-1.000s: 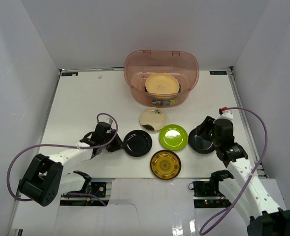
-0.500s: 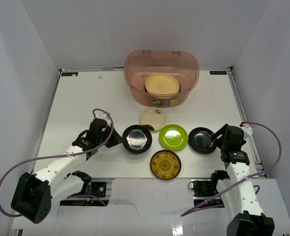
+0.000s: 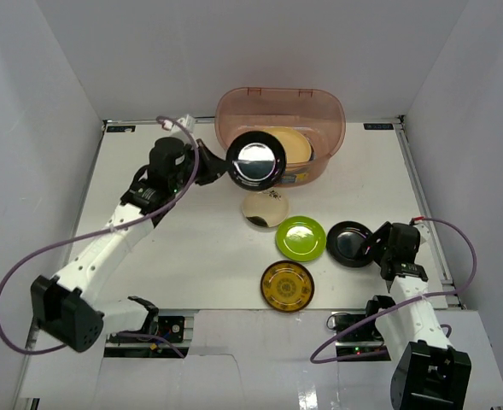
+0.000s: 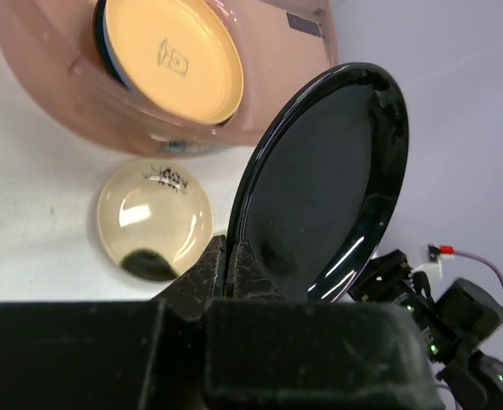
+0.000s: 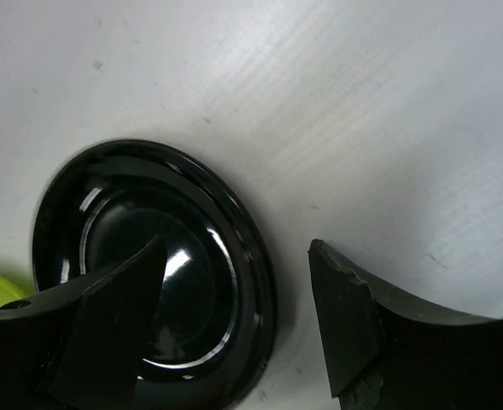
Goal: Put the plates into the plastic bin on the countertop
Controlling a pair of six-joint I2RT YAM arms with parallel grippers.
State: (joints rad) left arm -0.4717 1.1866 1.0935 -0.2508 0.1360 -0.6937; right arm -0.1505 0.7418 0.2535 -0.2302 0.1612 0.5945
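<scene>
My left gripper [image 3: 219,169] [image 4: 231,254] is shut on the rim of a glossy black plate [image 3: 256,161] [image 4: 328,188]. It holds the plate tilted in the air, just in front of the plastic bin [image 3: 234,141] [image 4: 272,60]. A pale orange plate [image 3: 287,143] [image 4: 172,55] leans inside the bin. My right gripper [image 3: 374,248] [image 5: 234,249] stands open over the right rim of a second black plate [image 3: 350,243] [image 5: 144,265]. One finger is above that plate's bowl and the other is over the countertop [image 3: 149,205]. Cream [image 3: 264,207] [image 4: 153,218], lime green [image 3: 301,238] and gold [image 3: 287,285] plates lie flat.
White walls close in the countertop on the left, back and right. The bin stands at the back centre against the far edge. The cream plate lies directly below the held plate, and the metal frame edge [image 3: 418,184] runs just right of my right arm.
My left gripper shut on the black plate, lifted it off the countertop and carried it back and right to the bin's front. My right gripper opened and pulled back to the other black plate's right rim.
</scene>
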